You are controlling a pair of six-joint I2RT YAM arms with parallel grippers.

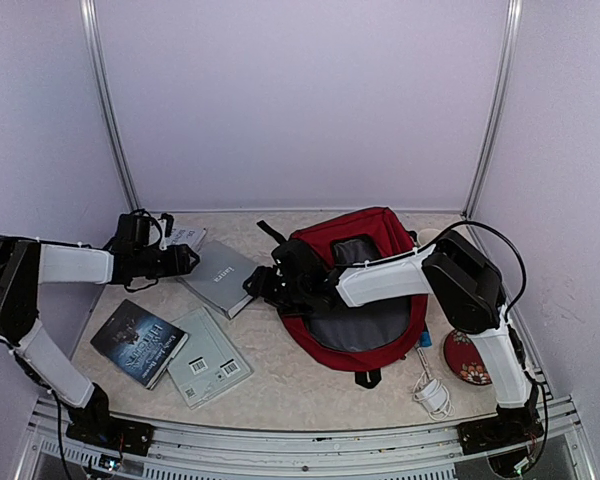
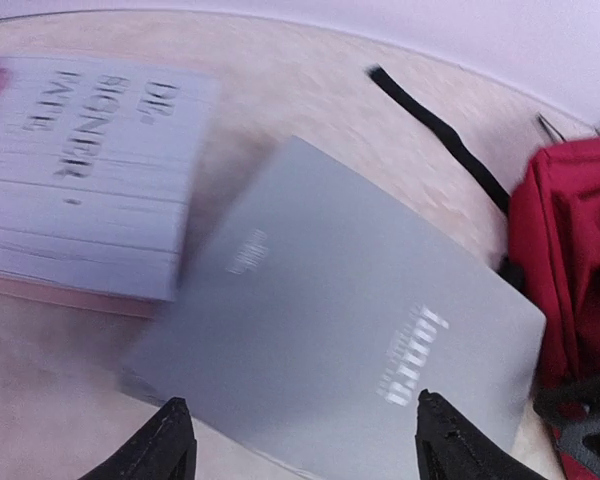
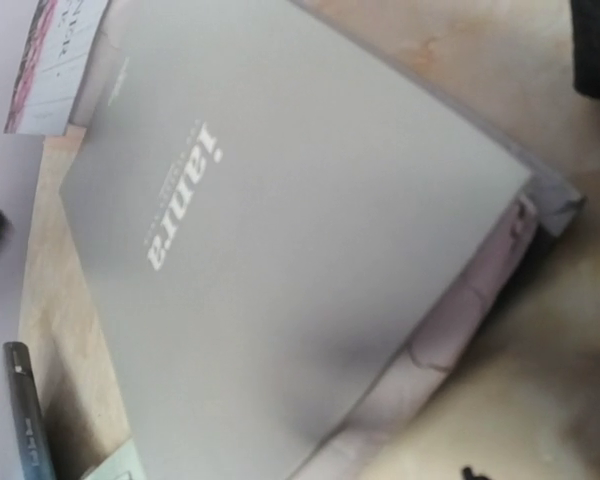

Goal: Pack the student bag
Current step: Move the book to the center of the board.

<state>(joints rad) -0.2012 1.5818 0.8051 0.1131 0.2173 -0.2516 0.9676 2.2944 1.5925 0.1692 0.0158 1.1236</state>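
Note:
The student bag (image 1: pixel 375 290) is a dark-red backpack lying open at centre right, its grey lining showing. It also shows at the right edge of the left wrist view (image 2: pixel 570 240). A grey book (image 1: pixel 220 277) lies just left of it, between my two grippers. My left gripper (image 1: pixel 185 260) is open and empty, its fingers spread over the near edge of the grey book (image 2: pixel 330 330). My right gripper (image 1: pixel 257 284) hovers at the book's right edge, close above the grey book (image 3: pixel 280 230). Only one fingertip (image 3: pixel 470 472) shows, so the jaws are wide apart.
A white book (image 1: pixel 185 238) lies behind the grey one. A dark book (image 1: pixel 140 340) and a pale green book (image 1: pixel 208 358) lie front left. A black bag strap lies beside the grey book. A white cable (image 1: pixel 433 392) and a red round thing (image 1: pixel 470 358) lie front right.

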